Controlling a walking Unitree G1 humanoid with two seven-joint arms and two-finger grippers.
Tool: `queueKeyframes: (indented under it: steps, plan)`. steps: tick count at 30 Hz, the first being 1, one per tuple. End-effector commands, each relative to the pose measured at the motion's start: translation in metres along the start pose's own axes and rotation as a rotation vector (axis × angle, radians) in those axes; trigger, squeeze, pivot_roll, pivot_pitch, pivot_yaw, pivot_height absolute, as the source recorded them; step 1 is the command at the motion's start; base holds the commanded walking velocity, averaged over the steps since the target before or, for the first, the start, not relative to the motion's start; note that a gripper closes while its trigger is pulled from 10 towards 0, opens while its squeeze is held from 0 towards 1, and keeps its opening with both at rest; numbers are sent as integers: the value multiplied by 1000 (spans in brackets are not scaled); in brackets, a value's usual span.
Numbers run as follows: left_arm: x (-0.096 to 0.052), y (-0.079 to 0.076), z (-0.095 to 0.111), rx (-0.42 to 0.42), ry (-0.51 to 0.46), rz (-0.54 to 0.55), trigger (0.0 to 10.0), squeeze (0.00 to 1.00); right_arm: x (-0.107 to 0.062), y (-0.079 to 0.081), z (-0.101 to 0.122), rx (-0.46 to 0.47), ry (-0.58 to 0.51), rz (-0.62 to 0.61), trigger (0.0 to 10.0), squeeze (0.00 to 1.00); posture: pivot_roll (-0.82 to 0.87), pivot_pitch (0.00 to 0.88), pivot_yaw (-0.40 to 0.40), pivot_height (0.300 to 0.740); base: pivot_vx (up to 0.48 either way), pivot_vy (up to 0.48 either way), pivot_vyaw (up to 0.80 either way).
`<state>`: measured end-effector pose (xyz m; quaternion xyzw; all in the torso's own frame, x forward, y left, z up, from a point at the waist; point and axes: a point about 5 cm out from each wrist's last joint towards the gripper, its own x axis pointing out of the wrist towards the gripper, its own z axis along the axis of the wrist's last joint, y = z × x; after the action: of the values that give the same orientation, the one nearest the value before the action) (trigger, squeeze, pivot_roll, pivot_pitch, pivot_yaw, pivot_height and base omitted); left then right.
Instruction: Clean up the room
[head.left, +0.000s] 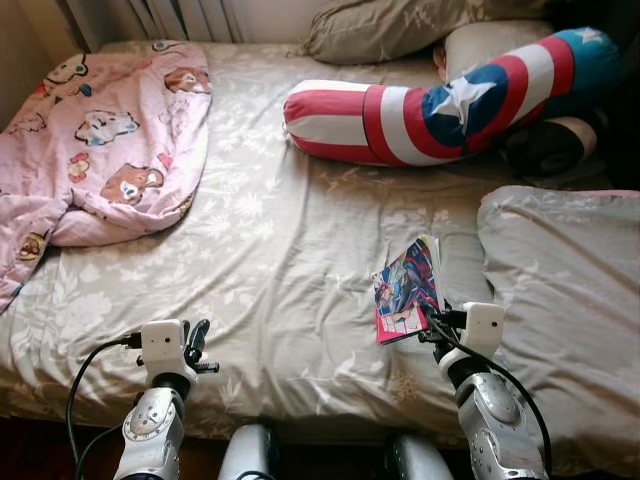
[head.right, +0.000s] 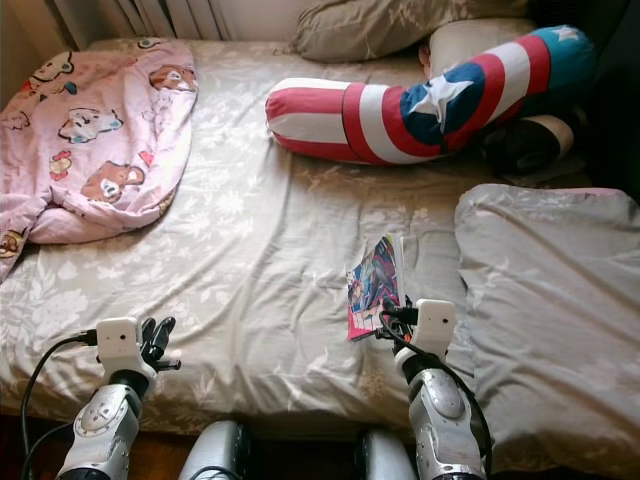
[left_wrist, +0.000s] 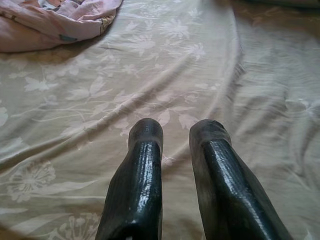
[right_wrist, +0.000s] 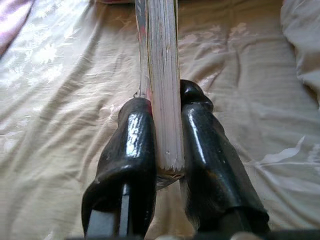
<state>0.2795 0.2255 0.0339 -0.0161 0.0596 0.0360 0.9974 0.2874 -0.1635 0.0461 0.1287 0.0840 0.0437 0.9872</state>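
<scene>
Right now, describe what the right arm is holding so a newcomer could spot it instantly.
On the beige floral bed, near its front edge and just left of the grey pillow, a thin comic book is pinched between the right gripper fingers. Its bright multicoloured cover sets it apart from the bedding.

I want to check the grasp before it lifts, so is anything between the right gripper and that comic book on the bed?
Nothing visible is in the way. The right gripper is shut on the comic book, its page edges pinched between the two fingers above the bedsheet.
</scene>
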Motion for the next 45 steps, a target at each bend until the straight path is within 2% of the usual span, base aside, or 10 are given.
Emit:
queueKeyframes:
  steps: [1,6,14,19,27,31,35,38,40,45]
  plan:
    - [-1,1,-1,-4,9,0,10000,0,4,0,7,81,-41,10,10000,0,7,190,40,644,0,0,0]
    - [-1,4,0,3,6,-3,10000,0,11,0,9,242,-31,70,10000,0,23,192,46,644,0,0,0]
    - [-4,10,2,25,8,-11,10000,0,14,-4,-6,321,62,160,10000,0,42,198,71,644,0,0,0]
    - [-6,13,4,38,5,-18,10000,0,18,-11,-8,366,61,114,10000,0,57,207,86,644,0,0,0]
    - [-14,17,4,73,14,-43,10000,0,23,-14,-13,603,27,45,10000,0,88,251,114,644,0,0,0]
    - [-22,19,4,84,20,-50,10000,0,17,-16,-28,578,85,12,10000,0,116,281,126,644,0,0,0]
    - [-31,20,0,98,45,-62,10000,0,9,-26,-39,608,143,-36,10000,0,127,318,131,644,0,0,0]
    - [-38,23,-2,101,56,-60,10000,0,8,-28,-41,600,166,-10,10000,0,134,334,130,644,0,0,0]
    - [-45,24,-3,105,68,-57,10000,0,8,-32,-38,553,178,5,10000,0,140,352,130,644,0,0,0]
    - [-56,25,-6,108,92,-54,10000,0,10,-41,-30,521,161,-25,10000,0,147,374,132,644,0,0,0]
